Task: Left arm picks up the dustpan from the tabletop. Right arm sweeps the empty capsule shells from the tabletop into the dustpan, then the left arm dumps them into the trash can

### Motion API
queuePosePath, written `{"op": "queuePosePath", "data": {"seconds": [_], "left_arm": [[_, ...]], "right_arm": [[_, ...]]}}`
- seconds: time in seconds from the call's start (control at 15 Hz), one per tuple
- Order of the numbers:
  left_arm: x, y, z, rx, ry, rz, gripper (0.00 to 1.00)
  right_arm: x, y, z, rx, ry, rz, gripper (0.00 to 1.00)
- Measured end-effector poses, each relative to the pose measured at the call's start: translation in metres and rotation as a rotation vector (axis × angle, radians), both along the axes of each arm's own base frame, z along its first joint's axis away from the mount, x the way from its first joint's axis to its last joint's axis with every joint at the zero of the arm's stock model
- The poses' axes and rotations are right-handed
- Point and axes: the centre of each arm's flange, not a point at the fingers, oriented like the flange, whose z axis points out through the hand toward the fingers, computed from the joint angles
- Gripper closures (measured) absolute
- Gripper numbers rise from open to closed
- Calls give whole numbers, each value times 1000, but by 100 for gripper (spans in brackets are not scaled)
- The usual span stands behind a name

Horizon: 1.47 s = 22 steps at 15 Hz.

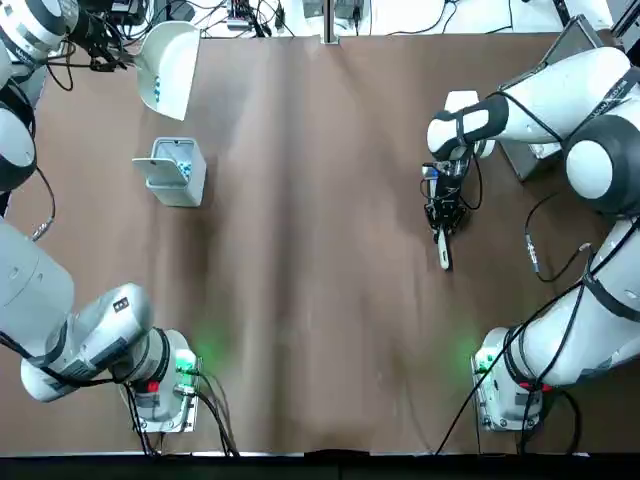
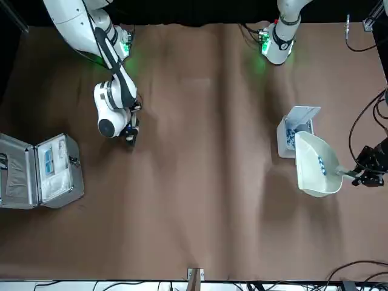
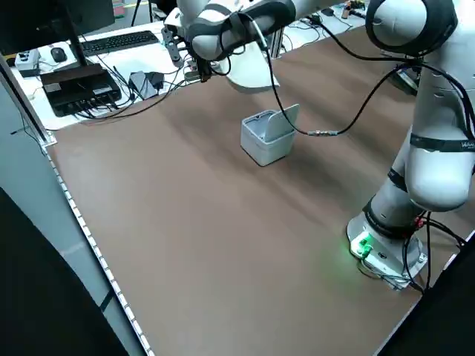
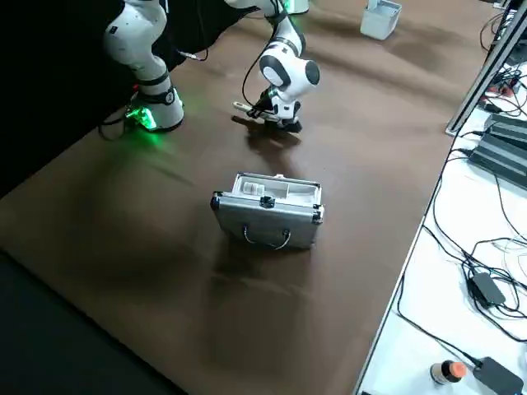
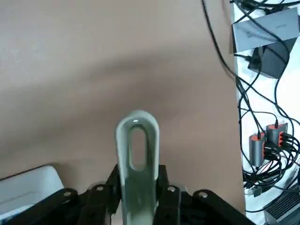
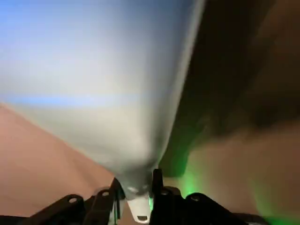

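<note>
Clearly, over the desk (image 1: 320,300), the left tool (image 5: 138,187) grips the dustpan (image 1: 168,72) by its handle near the trash can (image 1: 182,172); lower its lip over the opening, then tilt gradually. The right tool (image 6: 136,192), well apart, clasps the brush (image 6: 112,122).

One dustpan (image 1: 168,72), one trash can (image 1: 180,172), apparently two arms.
</note>
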Motion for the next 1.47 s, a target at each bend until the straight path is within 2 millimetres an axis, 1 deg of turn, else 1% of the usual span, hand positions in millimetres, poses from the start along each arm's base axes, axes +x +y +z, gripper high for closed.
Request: {"op": "queuePosePath", "data": {"seconds": [0.2, 0.4, 0.87, 1.33, 1.47], "left_arm": [[-6, 0, 1, 19, -13, -18, 67], [-14, 7, 0, 33, -46, -24, 67], [-33, 6, 0, 117, -120, -69, 67], [-54, 3, 7, 197, -178, -91, 67], [-60, 7, 10, 225, -198, -96, 67]], "right_arm": [[0, 0, 0, 0, 0, 0, 73], [0, 0, 0, 0, 1, 0, 73], [0, 0, 0, 0, 1, 0, 73], [0, 0, 0, 0, 1, 0, 73], [0, 0, 0, 0, 1, 0, 73]]}}
